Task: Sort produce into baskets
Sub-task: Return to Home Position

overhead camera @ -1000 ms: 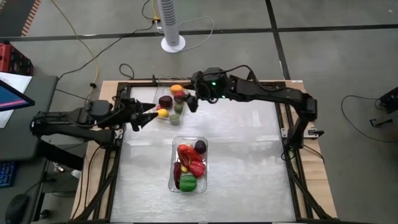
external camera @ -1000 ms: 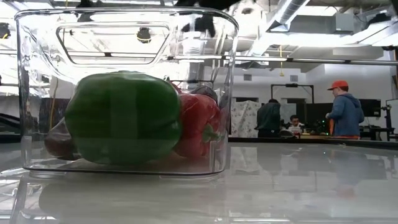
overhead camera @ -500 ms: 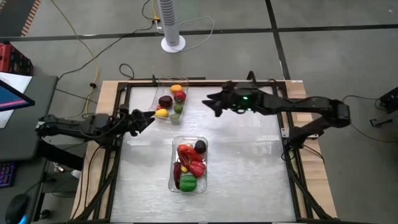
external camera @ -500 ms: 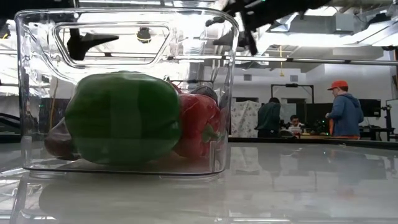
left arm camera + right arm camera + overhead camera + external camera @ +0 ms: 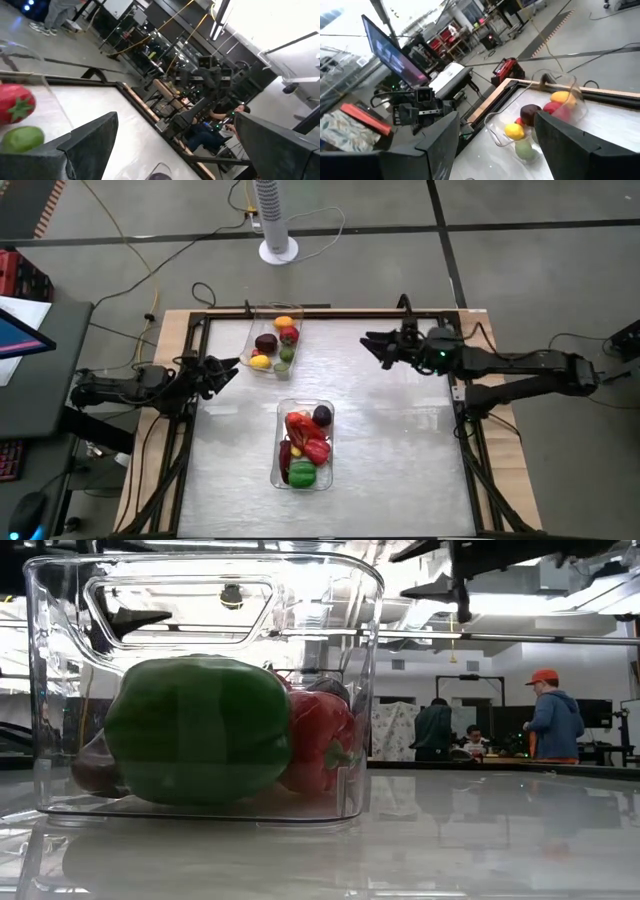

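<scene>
Clear plastic basket (image 5: 60, 660), shiny table (image 5: 390, 440) (brushed metal)

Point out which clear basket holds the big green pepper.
The middle basket, packed with red peppers: the green pepper lies at one end. The far basket, at the edge of the table, has small green, red, yellow and dark purple produce.

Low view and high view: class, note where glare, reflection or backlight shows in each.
Low view: ceiling lights glare on the clear basket wall, and the glossy table mirrors the person standing behind. High view: a pale sheen lies across the table.
</scene>
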